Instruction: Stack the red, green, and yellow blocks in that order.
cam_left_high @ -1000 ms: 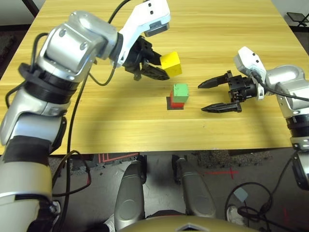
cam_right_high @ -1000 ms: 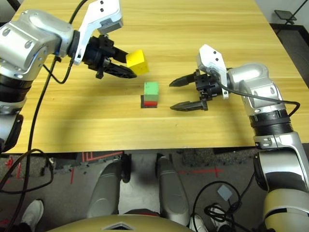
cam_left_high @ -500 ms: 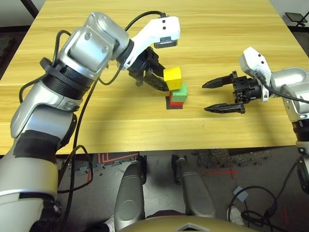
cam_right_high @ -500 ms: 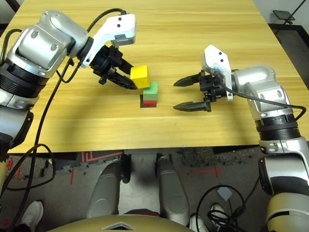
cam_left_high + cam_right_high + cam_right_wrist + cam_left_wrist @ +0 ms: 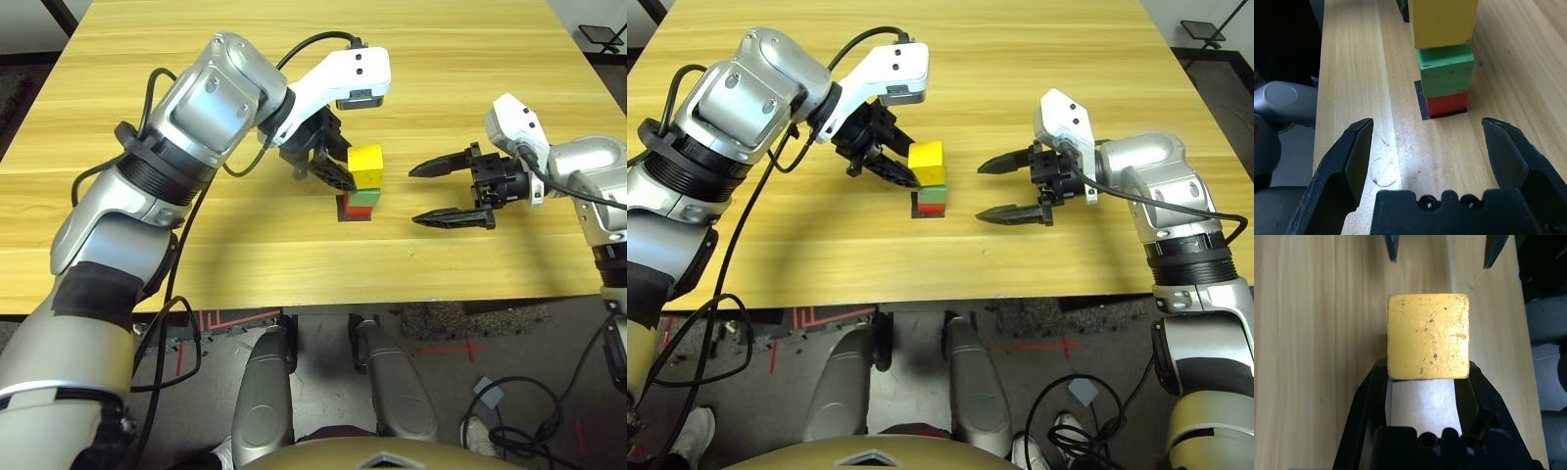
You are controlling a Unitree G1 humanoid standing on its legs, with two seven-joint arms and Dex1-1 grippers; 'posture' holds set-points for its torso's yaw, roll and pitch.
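I see the yellow block (image 5: 365, 165), bright and matte with small dark specks and scuffs on its face, clamped between the fingers of the left gripper (image 5: 338, 176). It sits directly over the green block (image 5: 1444, 71), which rests on the red block (image 5: 1447, 104); from the right wrist view yellow appears to touch green, though I cannot confirm full contact. The red block stands on a flat black square patch (image 5: 1423, 108) on the wooden table (image 5: 470, 255). Green shows chipped edges. I read no writing on any block. The right gripper (image 5: 451, 192) hangs beside the stack, fingers spread wide, grasping nothing.
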